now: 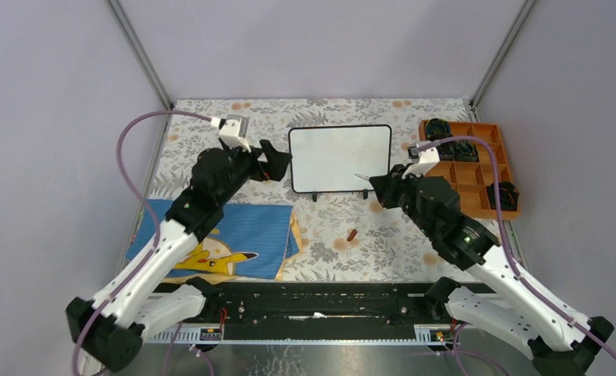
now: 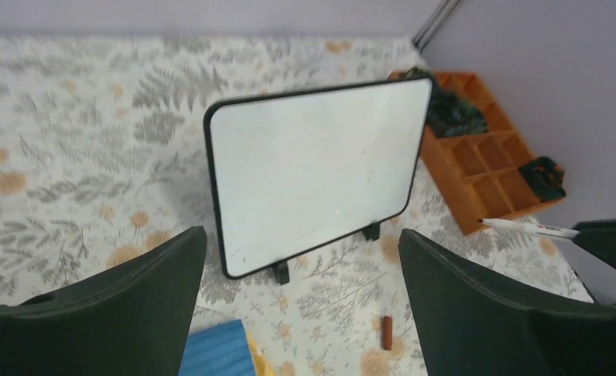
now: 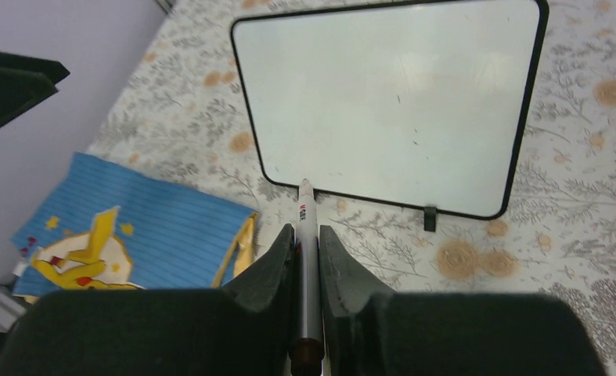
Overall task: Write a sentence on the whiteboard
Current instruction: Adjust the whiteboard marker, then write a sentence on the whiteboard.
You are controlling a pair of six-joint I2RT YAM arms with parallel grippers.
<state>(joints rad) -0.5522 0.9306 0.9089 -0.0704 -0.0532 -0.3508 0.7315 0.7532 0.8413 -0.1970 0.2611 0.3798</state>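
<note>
Black right hand [image 3: 305,231] pinches a white marker [image 3: 305,205] tip-first toward the blank, black-framed whiteboard [image 3: 390,102], seemingly ready to write; left hand [image 2: 300,235] gapes wide, empty.

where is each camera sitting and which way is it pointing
top: above and behind the arms, looking down at the table; both arms show.
left wrist: faces the whiteboard from its left; left gripper open at the bottom.
right wrist: faces the whiteboard's near edge; right gripper shut on a marker.
shared: both wrist views show the blank whiteboard and the marker.
</note>
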